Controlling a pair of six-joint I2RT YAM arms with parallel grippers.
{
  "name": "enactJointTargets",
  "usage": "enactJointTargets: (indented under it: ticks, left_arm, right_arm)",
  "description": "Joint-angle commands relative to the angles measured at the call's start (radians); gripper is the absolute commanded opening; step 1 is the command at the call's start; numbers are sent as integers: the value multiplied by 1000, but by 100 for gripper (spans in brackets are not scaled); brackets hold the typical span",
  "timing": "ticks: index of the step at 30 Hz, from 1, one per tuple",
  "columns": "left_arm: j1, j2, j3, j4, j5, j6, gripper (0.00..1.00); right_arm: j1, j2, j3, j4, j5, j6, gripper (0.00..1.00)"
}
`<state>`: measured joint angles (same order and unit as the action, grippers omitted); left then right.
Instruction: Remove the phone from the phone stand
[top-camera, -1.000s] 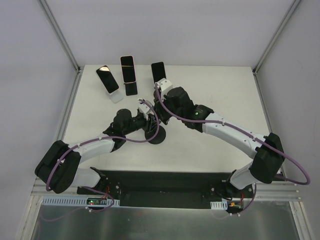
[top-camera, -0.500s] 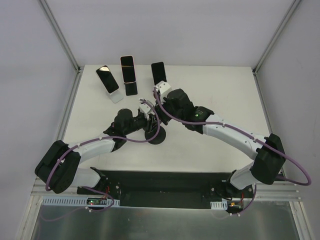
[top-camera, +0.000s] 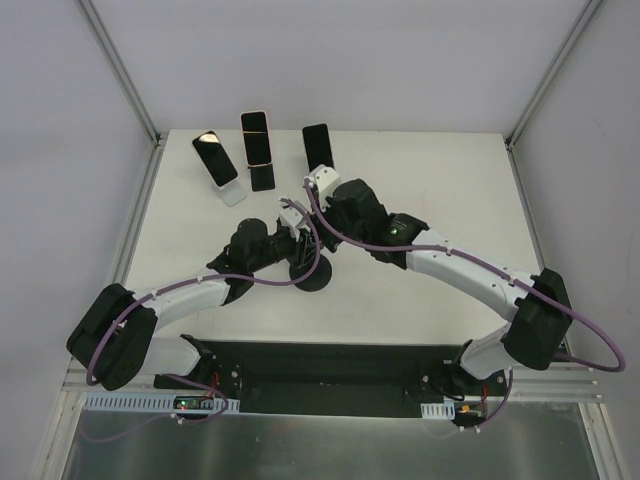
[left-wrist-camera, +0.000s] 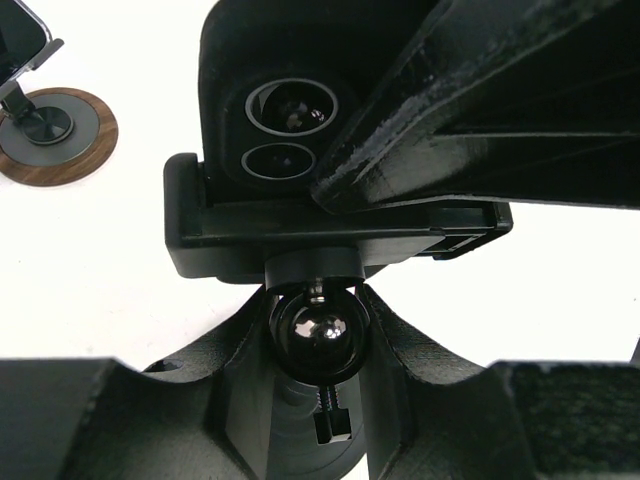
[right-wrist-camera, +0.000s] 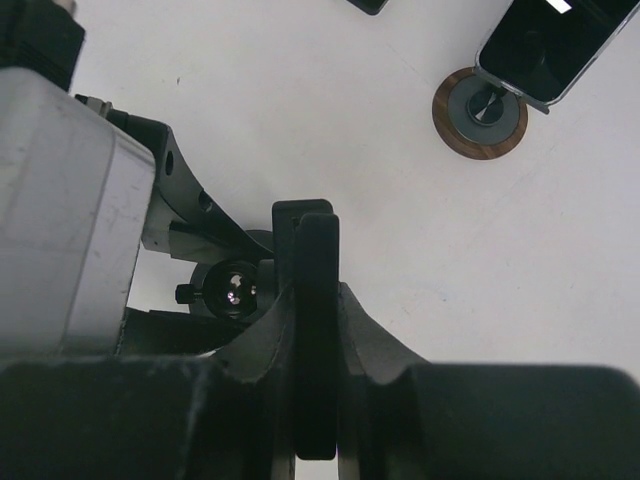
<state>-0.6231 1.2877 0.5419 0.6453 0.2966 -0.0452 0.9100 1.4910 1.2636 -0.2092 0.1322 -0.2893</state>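
In the top view the two arms are crowding the middle of the white table (top-camera: 430, 190) and hiding nearly all of the black phone stand with a round base (top-camera: 313, 279); only that base is showing, the phone itself cannot be made out there, and neither tool's jaws are readable. The left wrist view is filling the gap: the black phone with two camera lenses (left-wrist-camera: 232, 60) is sitting with its lower edge in the stand's black clamp cradle (left-wrist-camera: 200, 235), its top cut off by the frame; below it the left gripper (left-wrist-camera: 318, 345) is gripping the stand's neck, its fingers (left-wrist-camera: 235, 360) pressing on either side of the shiny ball joint (left-wrist-camera: 318, 330); a dark ridged finger of the other arm is crossing the upper right and covering part of the phone. The right wrist view is showing the phone edge-on at centre, the right gripper (right-wrist-camera: 313, 300) clamping it between both fingers (right-wrist-camera: 262, 335). Three other dark phones propped on stands (top-camera: 256, 140) are lining the top view's upper left; a stand with a round wooden base (right-wrist-camera: 480, 118) is showing in the right wrist view's upper right.
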Motion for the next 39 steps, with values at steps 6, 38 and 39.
enactJointTargets:
  ticks: [6,38,39]
  left_arm:
    - [60,-41,7,-67,-220,-122,0]
    - [53,-99,-34,-95,-292,-131,0]
    - [54,-100,-37,-96,-292,-136,0]
  right_arm:
    - [53,-106,-73,-208,79,33,1]
    - [41,-199,-112,-374,481,334,1]
    - [41,-196,-107,-378,498,346,1]
